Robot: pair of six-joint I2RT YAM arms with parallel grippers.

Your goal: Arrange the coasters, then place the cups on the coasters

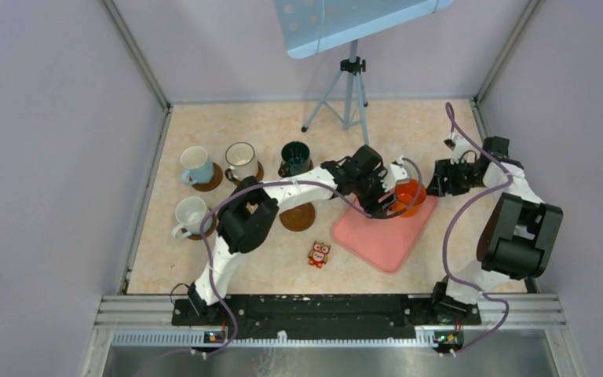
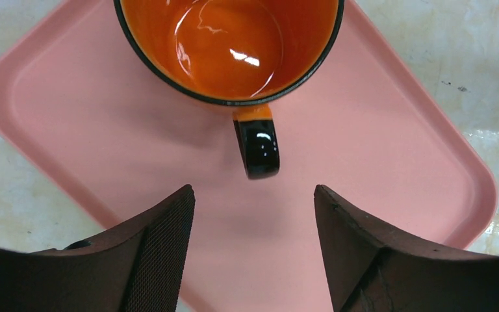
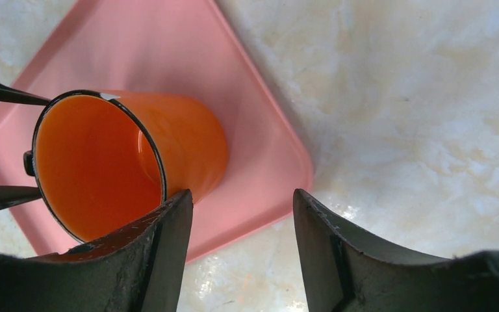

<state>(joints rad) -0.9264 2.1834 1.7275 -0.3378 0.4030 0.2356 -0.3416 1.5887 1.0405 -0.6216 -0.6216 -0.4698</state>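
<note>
Orange glazed mug (image 2: pixel 227 45) stands on the flat pink rectangular tray (image 2: pixel 390 195), at its far corner and not yet on a coaster. Left gripper (image 2: pixel 253 195) hovers open and empty, the mug's black handle just ahead of it. It must close there, then carry the mug left to the bare dark round wooden coaster (image 1: pixel 297 217). Right gripper (image 3: pixel 242 198), open and empty, hangs just right of the tray. Small red owl figure (image 1: pixel 319 254) sits near that coaster.

Left gripper (image 2: pixel 253 195) gap: wide, with only the flat pink tray (image 2: pixel 104 149) under it.
Straight ahead: the black handle (image 2: pixel 257 146) of the orange mug (image 2: pixel 227 45) points at the gap and does not touch the fingers.
Right gripper (image 3: pixel 242 192) gap: wide, with bare table (image 3: pixel 416 117) under it; the mug is close by 1 finger.
Near half of tray: bare.
Left of table: 4 mugs (image 1: pixel 241 161) stand close together in 2 rows.
Middle: 1 bare coaster (image 1: pixel 297 217) and a red owl (image 1: pixel 319 254).
Back: tripod (image 1: pixel 349 94) legs.
</note>
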